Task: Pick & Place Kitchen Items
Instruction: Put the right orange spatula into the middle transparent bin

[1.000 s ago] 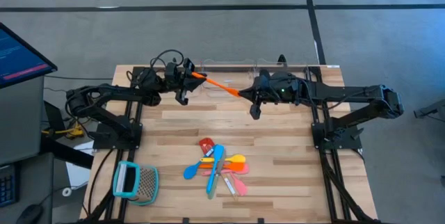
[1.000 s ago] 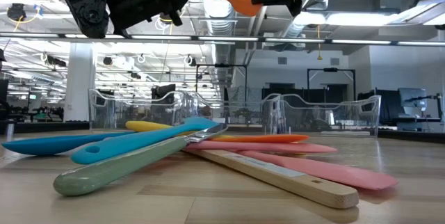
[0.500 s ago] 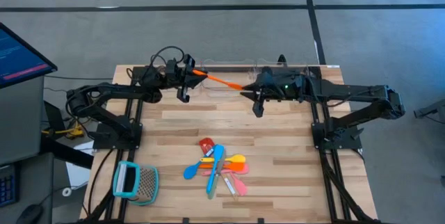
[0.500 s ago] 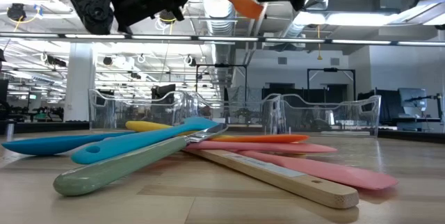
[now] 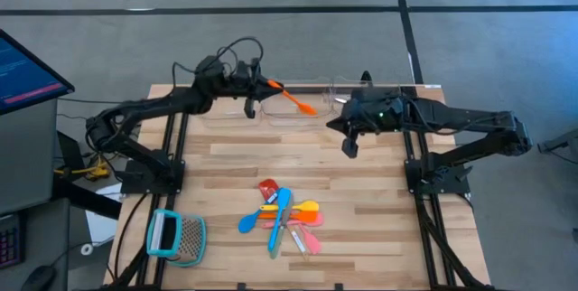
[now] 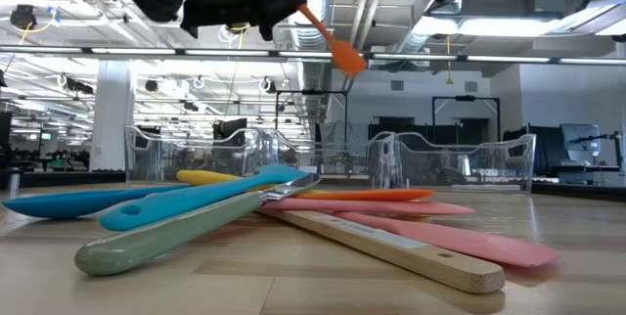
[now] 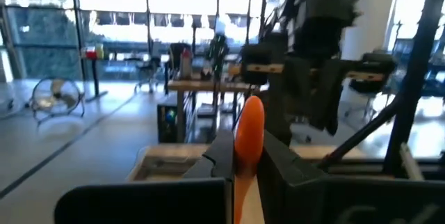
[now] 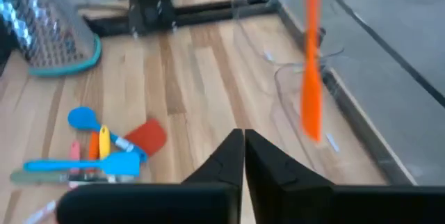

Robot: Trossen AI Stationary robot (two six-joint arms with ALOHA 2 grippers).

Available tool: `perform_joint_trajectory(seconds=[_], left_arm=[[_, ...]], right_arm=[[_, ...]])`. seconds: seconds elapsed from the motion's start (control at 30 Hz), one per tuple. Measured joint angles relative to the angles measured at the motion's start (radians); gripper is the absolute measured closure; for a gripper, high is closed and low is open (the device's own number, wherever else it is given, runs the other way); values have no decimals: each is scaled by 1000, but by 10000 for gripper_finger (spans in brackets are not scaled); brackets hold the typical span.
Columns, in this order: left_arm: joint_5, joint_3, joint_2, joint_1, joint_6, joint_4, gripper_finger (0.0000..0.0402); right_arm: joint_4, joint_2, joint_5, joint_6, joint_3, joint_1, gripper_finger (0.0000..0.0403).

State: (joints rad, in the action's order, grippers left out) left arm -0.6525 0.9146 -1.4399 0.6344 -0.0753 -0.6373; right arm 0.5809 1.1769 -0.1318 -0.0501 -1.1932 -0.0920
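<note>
One light, stiff-looking orange spatula (image 5: 291, 99) is hanging by its handle, clamped in the left gripper (image 5: 259, 86), while the right gripper (image 5: 348, 137), fingers together, is holding nothing.

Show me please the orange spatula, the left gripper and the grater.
orange spatula (image 5: 295, 101): high view, on its handle.
left gripper (image 5: 256, 84): high view, between its fingertips.
grater (image 5: 187, 240): high view, on its metal mesh.

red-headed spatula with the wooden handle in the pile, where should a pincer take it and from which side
Take the red-headed spatula by its red head, coming straight down from above. In the high view the head pokes out at the pile's far-left edge, while the blue plastic spoon and other utensils lie across its handle.
</note>
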Motion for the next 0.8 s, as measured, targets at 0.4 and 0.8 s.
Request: perform_joint_trajectory(seconds=[0.4, 0.8], left_arm=[[124, 94, 0, 39, 121, 143, 395], [127, 31, -172, 82, -59, -81, 395]], right_arm=[[-275, 1, -34, 2, 321, 48, 402], [-574, 1, -34, -80, 527, 178, 402]])
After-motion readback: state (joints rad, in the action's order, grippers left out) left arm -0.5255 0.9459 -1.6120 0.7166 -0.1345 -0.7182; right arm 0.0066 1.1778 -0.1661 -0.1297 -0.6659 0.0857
